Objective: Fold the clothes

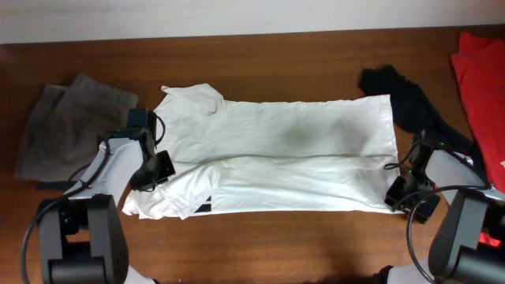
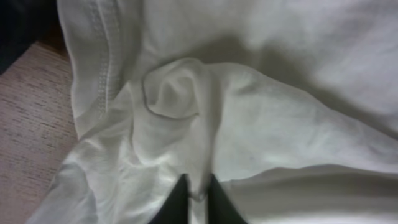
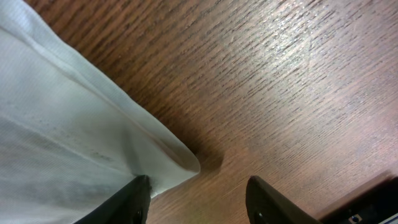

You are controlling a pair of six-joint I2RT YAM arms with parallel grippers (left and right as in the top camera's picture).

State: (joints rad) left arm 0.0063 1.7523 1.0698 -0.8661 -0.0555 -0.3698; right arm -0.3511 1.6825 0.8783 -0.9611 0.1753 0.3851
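Observation:
A white shirt (image 1: 284,158) lies spread across the middle of the wooden table, its front half folded lengthwise. My left gripper (image 1: 151,170) sits at the shirt's left end; in the left wrist view its jaws (image 2: 198,198) are shut on a pinch of the white shirt (image 2: 249,124). My right gripper (image 1: 404,192) is at the shirt's front right corner. In the right wrist view its fingers (image 3: 196,196) are open, with the corner of the white shirt (image 3: 74,130) lying on the table between them, near the left finger.
A grey garment (image 1: 63,126) lies at the far left. A black garment (image 1: 402,99) lies at the shirt's right end and a red garment (image 1: 481,87) at the far right edge. Bare wood (image 1: 300,244) runs along the table front.

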